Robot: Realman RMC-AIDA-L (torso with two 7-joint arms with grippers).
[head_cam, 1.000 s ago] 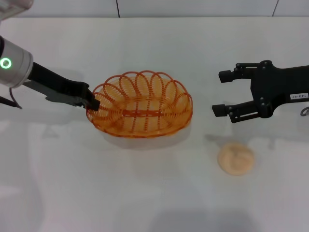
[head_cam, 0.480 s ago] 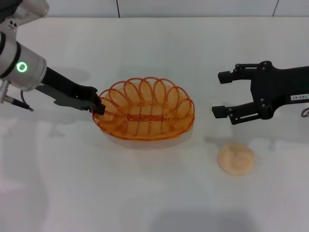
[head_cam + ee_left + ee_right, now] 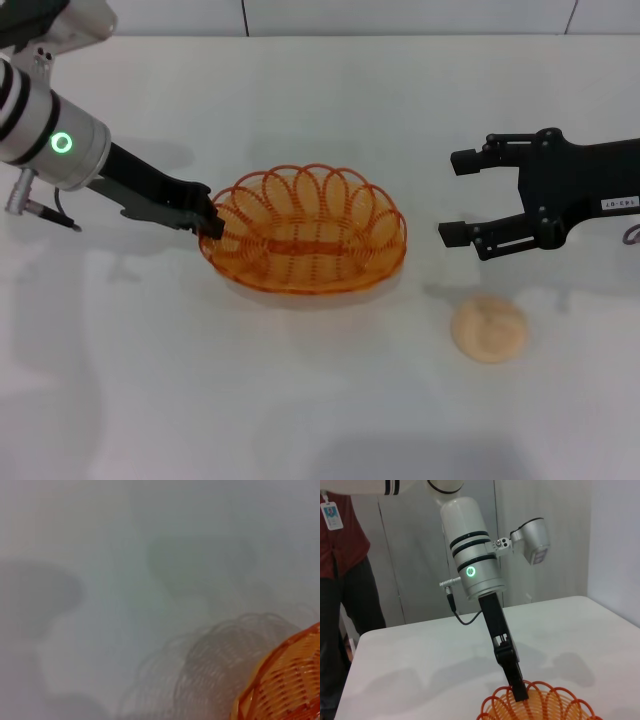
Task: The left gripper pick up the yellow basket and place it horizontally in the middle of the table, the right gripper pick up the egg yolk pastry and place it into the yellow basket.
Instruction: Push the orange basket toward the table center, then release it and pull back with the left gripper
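Yellow basket (image 3: 303, 241): it is near the middle of the table (image 3: 320, 400), open side up, and its long axis runs left to right across the head view. One end points to the left end effector, the other end points to the right arm.
Left end effector (image 3: 208, 222): it reaches in from the left and its fingers are closed on the looped rim at the left end of the yellow basket. The right wrist view shows the same grip from the other side (image 3: 519, 689).
Basket height: the left wrist view shows a shadow of the basket on the table beside it; I cannot tell if the base touches the table.
Egg yolk pastry (image 3: 488, 328): it lies on the table, right of the basket and well apart from it, in front of the right end effector.
Right end effector (image 3: 458, 196): it hovers above the table on the right with its fingers spread apart and holds nothing.
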